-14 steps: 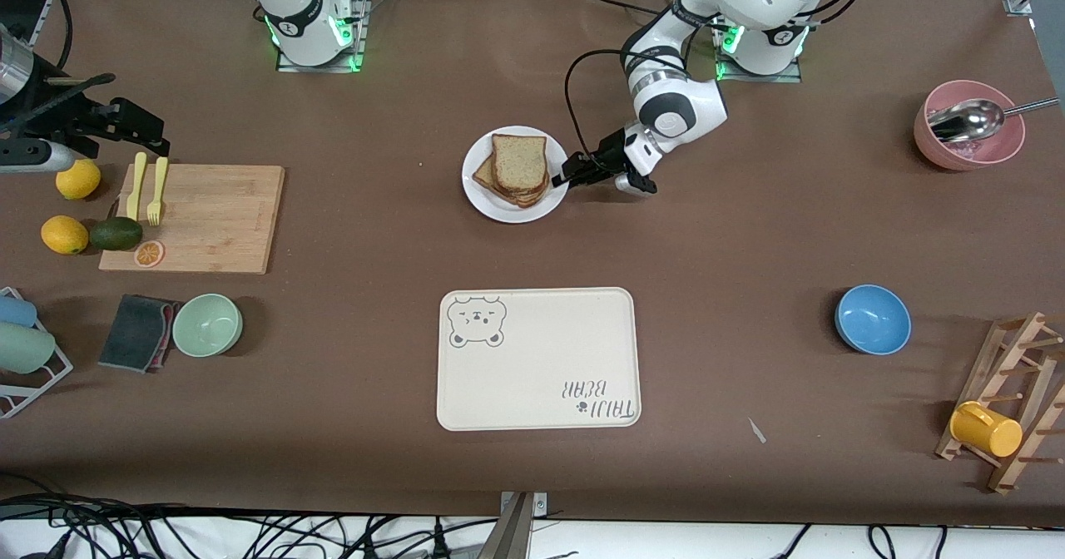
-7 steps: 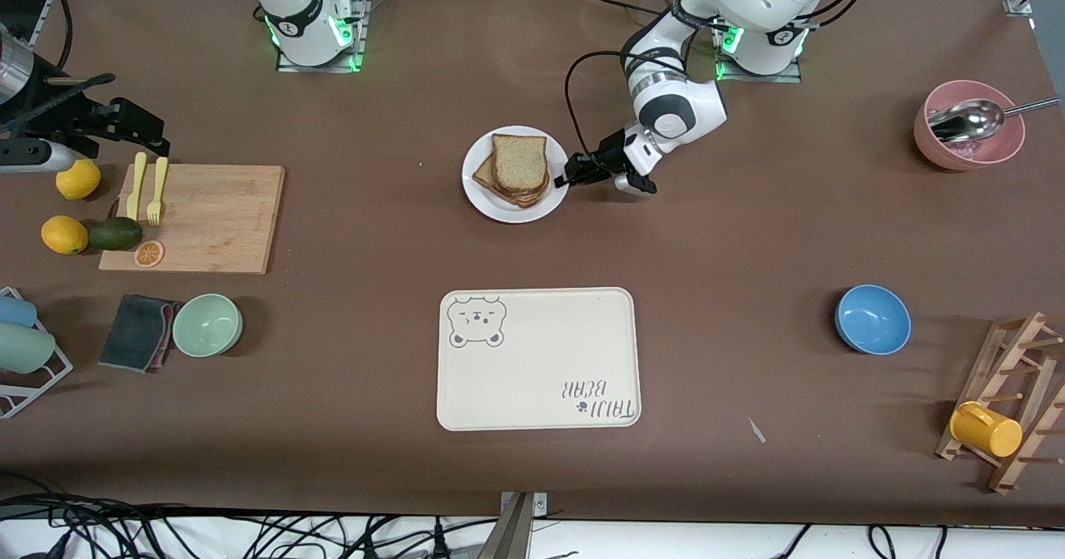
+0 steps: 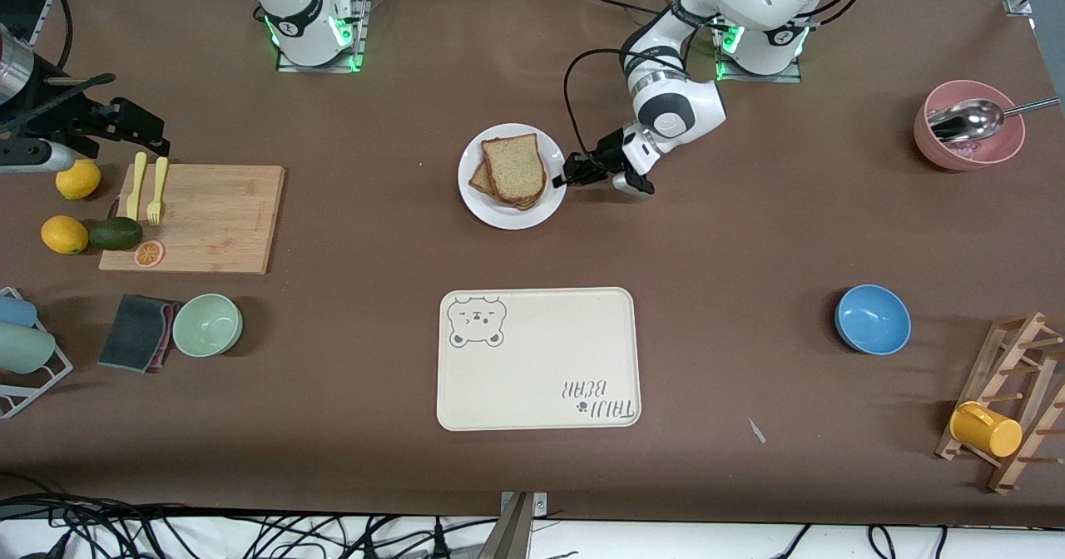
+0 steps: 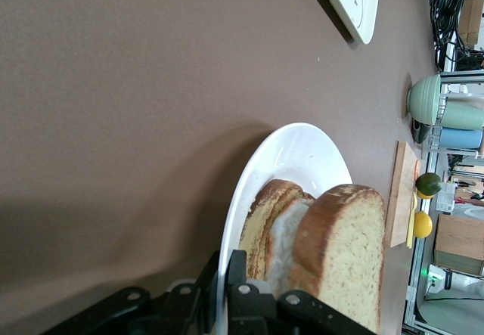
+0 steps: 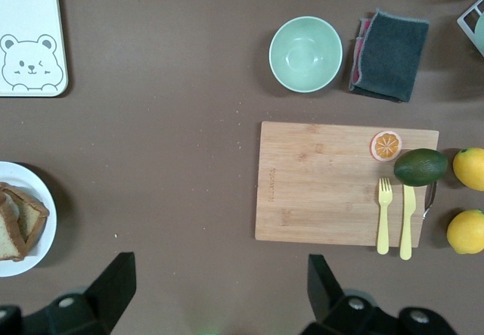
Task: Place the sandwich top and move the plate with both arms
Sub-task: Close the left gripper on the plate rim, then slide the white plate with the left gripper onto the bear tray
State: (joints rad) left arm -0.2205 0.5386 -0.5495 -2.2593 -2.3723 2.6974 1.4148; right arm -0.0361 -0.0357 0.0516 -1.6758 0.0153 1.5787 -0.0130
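Left end effector (image 3: pixel 569 180) clamps the plate (image 3: pixel 497 209) rim beside the sandwich top (image 3: pixel 516 165).

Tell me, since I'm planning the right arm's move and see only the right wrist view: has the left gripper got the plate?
Observer: Yes. The left gripper is shut on the rim of the plate, on the side toward the left arm's end.
Operator: My right gripper hangs open over the table beside the cutting board. Is the sandwich top on?
Observer: Yes, the sandwich top lies on the stack, slightly askew.
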